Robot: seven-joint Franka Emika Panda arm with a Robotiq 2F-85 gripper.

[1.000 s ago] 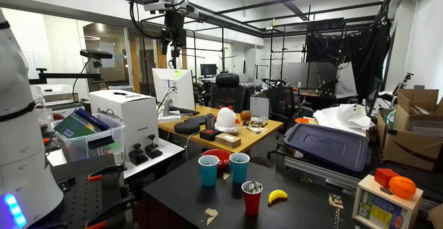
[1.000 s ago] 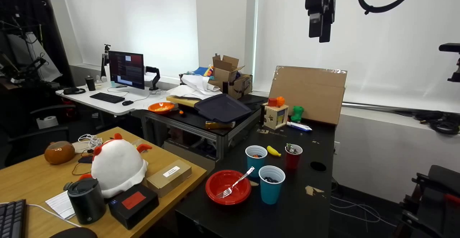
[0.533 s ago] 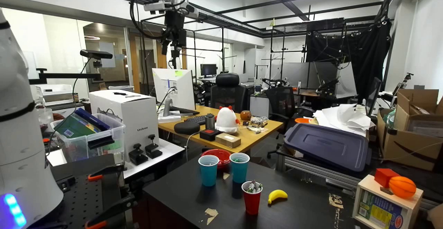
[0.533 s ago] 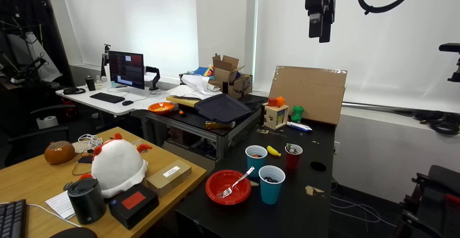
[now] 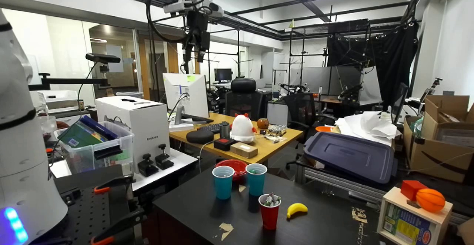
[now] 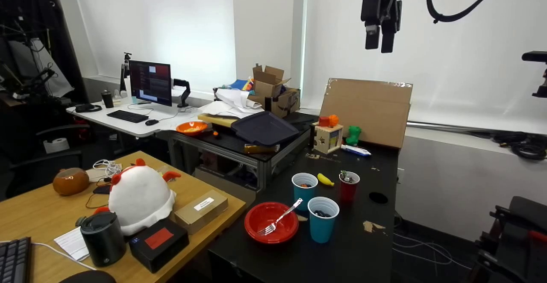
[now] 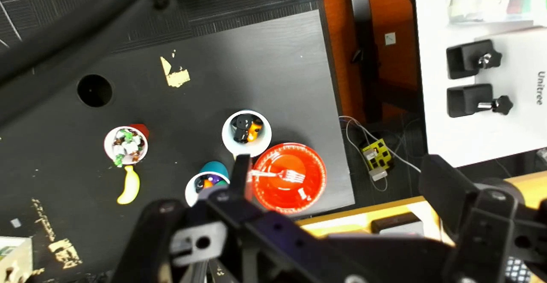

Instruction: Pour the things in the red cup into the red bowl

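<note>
Blue cups [image 5: 223, 186], yellow banana [image 5: 297, 209] on black table [image 5: 189, 202]

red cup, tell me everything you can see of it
The red cup is a tapered, plastic-looking tumbler, red outside, with a whitish rim and inside. It stands upright on the black table, beside the yellow banana but apart from it. Small white, green and reddish-brown pieces fill its mouth, some poking above the rim; exactly what they are is hard to tell. The gripper is well away, not touching it.

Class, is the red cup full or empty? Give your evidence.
Not empty; it looks full. Pale and green pieces crowd the mouth of the red cup, some overlapping its rim; how deep they go is hidden.
</note>
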